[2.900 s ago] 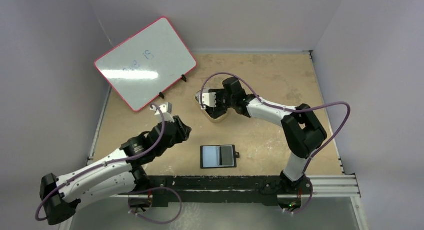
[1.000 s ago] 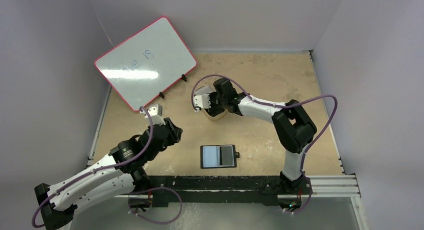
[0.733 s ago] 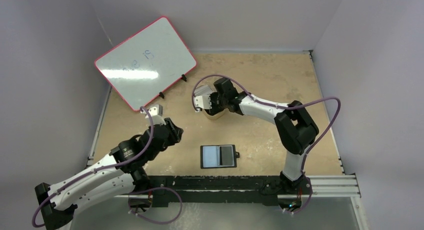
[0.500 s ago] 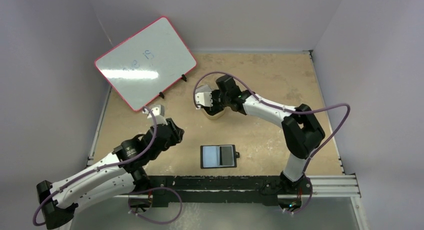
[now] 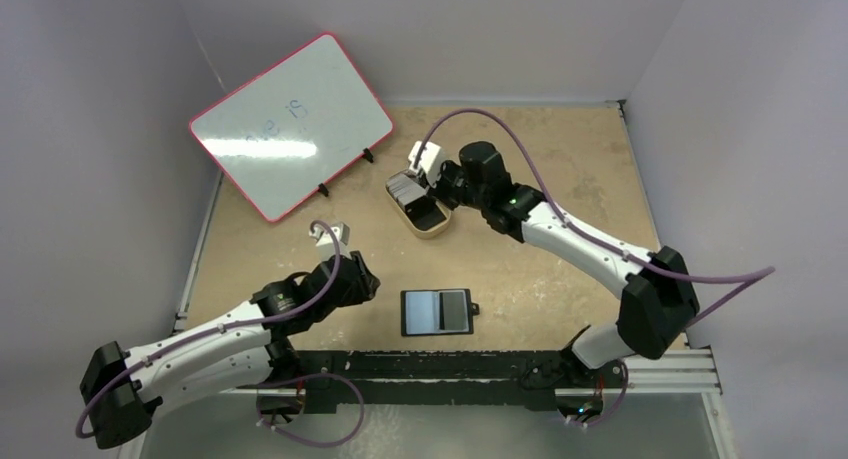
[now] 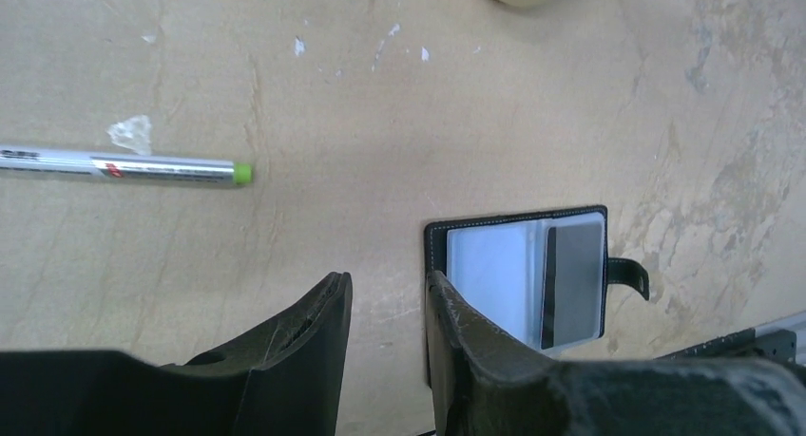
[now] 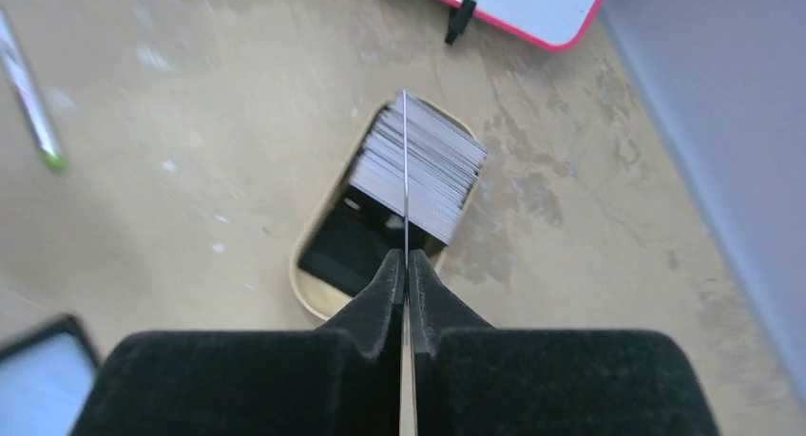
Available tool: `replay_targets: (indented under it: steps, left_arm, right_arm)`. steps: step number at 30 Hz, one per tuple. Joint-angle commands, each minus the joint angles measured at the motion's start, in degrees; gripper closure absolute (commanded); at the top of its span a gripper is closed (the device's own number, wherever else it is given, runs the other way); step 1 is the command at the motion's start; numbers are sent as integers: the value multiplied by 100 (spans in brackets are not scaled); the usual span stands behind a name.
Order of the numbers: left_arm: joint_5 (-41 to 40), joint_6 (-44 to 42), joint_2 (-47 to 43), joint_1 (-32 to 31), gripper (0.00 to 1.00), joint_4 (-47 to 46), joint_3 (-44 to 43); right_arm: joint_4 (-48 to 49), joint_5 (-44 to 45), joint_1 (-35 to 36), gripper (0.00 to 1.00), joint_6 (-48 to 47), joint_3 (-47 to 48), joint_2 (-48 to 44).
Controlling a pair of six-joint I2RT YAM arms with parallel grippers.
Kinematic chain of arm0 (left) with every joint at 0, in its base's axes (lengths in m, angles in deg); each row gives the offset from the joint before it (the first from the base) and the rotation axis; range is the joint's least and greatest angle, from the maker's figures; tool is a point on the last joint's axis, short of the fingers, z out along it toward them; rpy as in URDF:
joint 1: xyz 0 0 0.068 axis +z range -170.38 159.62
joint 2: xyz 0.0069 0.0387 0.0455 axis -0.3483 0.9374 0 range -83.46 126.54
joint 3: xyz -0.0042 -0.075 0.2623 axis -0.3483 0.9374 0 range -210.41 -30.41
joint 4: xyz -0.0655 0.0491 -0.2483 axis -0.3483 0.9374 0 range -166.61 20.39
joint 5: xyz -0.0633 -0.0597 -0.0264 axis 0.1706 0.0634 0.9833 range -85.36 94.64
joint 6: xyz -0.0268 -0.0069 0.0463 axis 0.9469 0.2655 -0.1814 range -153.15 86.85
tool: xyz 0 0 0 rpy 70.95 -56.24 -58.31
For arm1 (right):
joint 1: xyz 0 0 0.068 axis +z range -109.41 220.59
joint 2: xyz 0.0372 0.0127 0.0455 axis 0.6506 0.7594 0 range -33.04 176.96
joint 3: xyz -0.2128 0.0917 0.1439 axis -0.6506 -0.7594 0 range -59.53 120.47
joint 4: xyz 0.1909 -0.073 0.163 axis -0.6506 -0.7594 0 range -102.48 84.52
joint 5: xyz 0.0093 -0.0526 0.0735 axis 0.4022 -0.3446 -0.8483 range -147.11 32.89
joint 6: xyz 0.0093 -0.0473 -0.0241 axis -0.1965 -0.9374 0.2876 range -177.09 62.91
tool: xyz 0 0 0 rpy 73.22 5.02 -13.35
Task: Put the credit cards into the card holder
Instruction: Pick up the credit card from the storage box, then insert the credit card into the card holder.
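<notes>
The credit cards stand as a whitish-grey stack on edge in one end of a tan oval tin. My right gripper is shut on a single card, seen edge-on and held up over the stack. From above, this gripper hangs over the tin. The card holder lies open and flat near the front edge, bluish-grey inside, with a dark card in its right pocket. My left gripper is open with nothing in it, just left of the card holder.
A silver pen with a green tip lies left of the card holder. A red-framed whiteboard leans on stands at the back left. Grey walls close in the table on three sides.
My right gripper has closed on one card and lifted up above the tin. My left arm has moved down, toward the table.
</notes>
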Motion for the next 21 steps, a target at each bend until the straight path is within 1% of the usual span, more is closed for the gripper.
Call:
replay_targets:
  steps: [1, 5, 9, 14, 16, 19, 21]
  left_arm:
    - [586, 155, 205, 14, 67, -900, 236]
    - [768, 181, 449, 12, 68, -1238, 365]
    - [888, 253, 611, 18, 68, -1485, 458]
    - [1094, 410, 814, 12, 69, -1941, 661]
    - [1149, 461, 901, 18, 69, -2068, 725]
    - [1181, 512, 1011, 12, 71, -2164, 803]
    - [1179, 536, 1028, 13, 72, -2199, 851]
  right_arm:
    - [434, 103, 86, 100, 2601, -176, -487]
    - [858, 169, 132, 100, 3976, -872, -1161]
    - [777, 59, 132, 100, 5446, -1306, -1650]
    - [672, -316, 255, 100, 6780, -1818, -1647]
    - [511, -200, 404, 100, 7147, -1970, -1599]
    - [204, 69, 819, 100, 7623, -2116, -1537]
    - [225, 93, 1026, 100, 7959, -2257, -1533]
